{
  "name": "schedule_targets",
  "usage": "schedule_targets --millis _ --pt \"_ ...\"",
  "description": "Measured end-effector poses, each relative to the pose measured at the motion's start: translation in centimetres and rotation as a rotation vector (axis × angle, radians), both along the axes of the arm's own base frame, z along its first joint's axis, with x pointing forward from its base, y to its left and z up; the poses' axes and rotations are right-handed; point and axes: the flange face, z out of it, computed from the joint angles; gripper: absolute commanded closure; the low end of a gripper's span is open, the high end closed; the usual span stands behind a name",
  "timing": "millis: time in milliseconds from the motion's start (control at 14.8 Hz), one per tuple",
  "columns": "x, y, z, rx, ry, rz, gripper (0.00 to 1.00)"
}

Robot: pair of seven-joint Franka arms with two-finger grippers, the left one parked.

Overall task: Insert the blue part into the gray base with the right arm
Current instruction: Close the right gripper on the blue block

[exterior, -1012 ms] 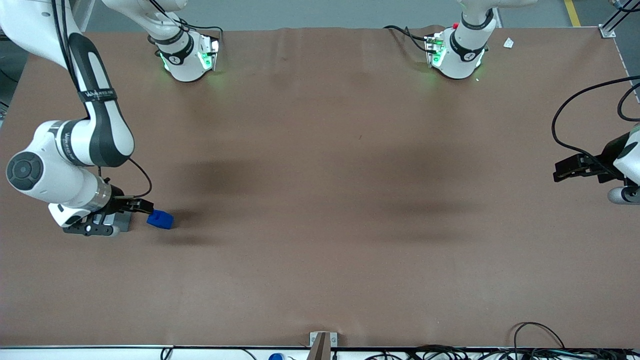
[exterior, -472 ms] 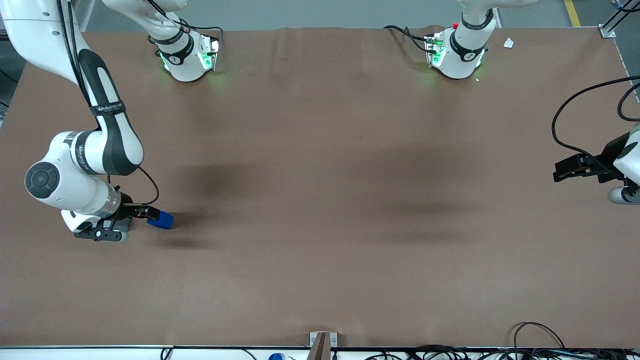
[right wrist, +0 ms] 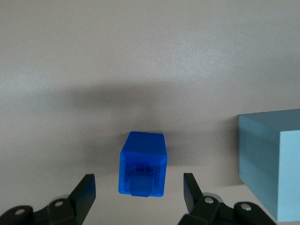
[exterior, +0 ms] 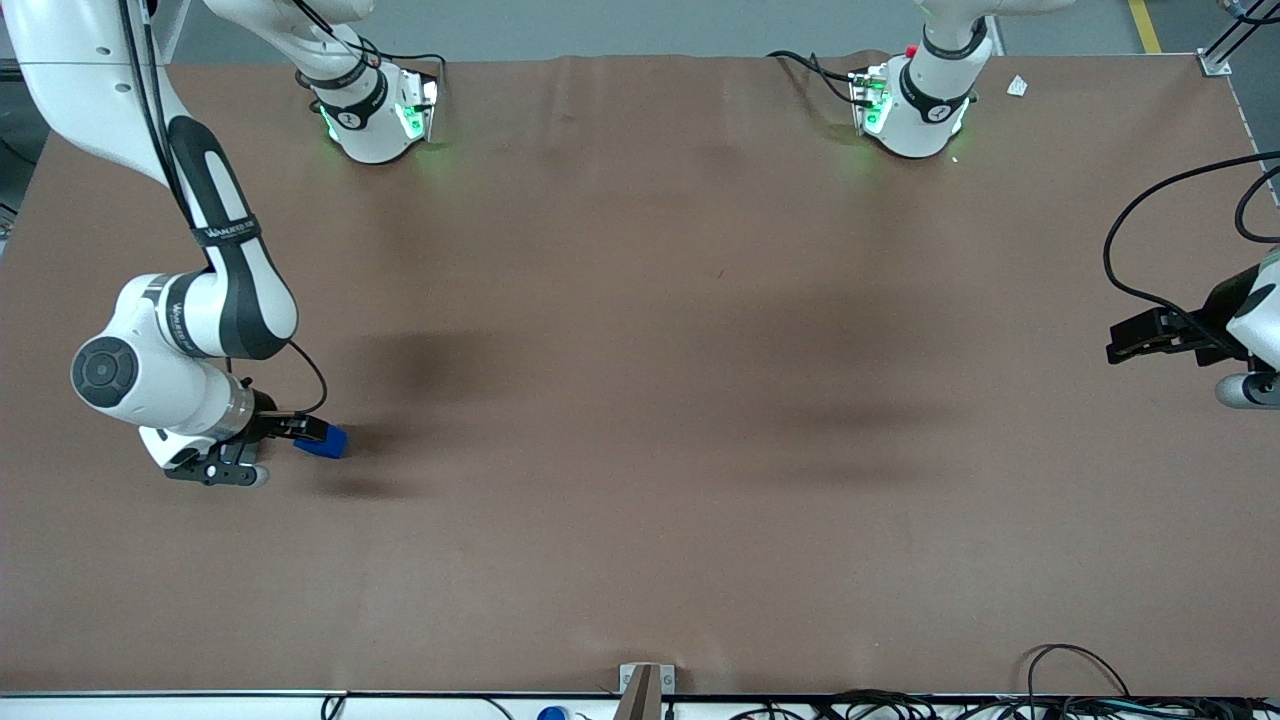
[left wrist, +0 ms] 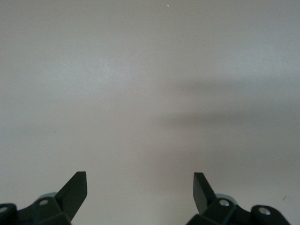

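The working right arm's black two-finger gripper (exterior: pixel 300 432) sits low over the brown surface (exterior: pixel 640 400) at the working arm's end, and over the last second the arm's wrist has moved down toward the small bright blue plastic block (exterior: pixel 324 441), so that more of the block is now covered in the front view than a second ago. In the wrist view the gripper (right wrist: pixel 139 187) has its fingers (right wrist: pixel 86 187) spread apart, one on each side of the blue block (right wrist: pixel 143 169), with a clear gap between each tip and the block's faces; nothing is clamped yet. The block lies on the surface with its short stub end facing the camera, and it has not shifted in that time. The light gray plastic cube (right wrist: pixel 272 161) stands just beside the block; only one corner of it shows, so its recessed top cannot be judged, and in the front view the arm hides it. The downward move looks like the approach before the grasp: the fingers now straddle the block, so the next call is probably to settle and close on it. Picking up, carrying to the cube and inserting all remain to be done.
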Motion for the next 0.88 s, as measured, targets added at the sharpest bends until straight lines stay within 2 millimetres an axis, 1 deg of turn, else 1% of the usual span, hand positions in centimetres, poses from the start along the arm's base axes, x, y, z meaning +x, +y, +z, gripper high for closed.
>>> schedule_targets --millis 270,675,742,877 --pt "-0.1 0.0 -1.0 0.001 0.014 -0.017 0.19" --pt "-0.2 0.1 -1.8 0.014 0.025 -0.033 0.22" --pt "-0.2 0.1 -2.1 0.014 0.029 -0.035 0.23" --pt "-0.3 0.1 -2.8 0.014 0.037 -0.036 0.29"
